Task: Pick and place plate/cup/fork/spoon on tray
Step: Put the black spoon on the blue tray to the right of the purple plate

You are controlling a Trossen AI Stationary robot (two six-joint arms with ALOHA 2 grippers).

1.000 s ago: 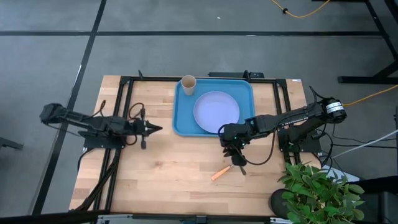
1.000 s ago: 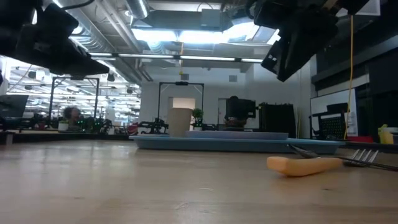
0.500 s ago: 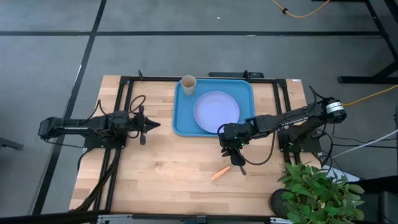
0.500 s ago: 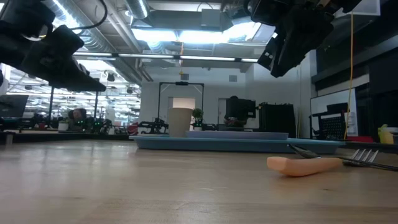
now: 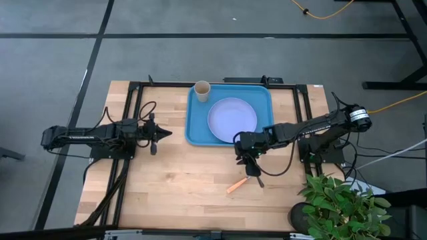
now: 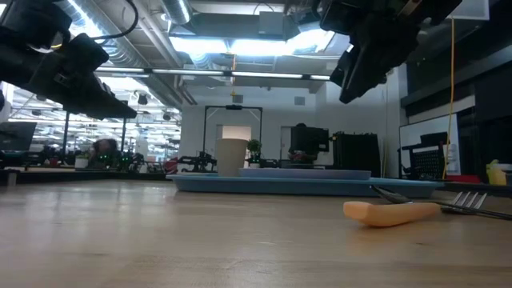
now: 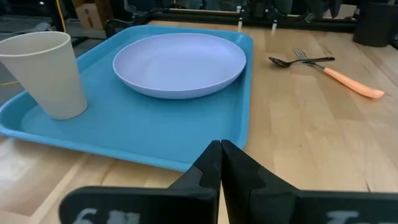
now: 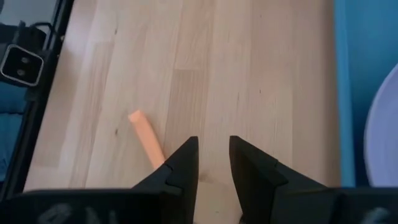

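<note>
— On the tray [image 5: 195,131], what sits there?
— The plate [image 5: 231,119] and the cup [image 5: 201,89]. The fork [image 5: 236,185] and spoon [image 7: 300,61] lie together on the bare table [image 5: 173,180].
— And the claws?
— The right gripper [image 5: 248,161] hovers above the fork, fingers slightly parted, empty. The left gripper [image 5: 160,133] waits beside the tray, fingers pressed together.

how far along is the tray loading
About halfway. The plate and cup already sit on the tray. The fork and spoon lie on the table. The right gripper hovers open above them, holding nothing; the left gripper waits shut beside the tray.
</note>
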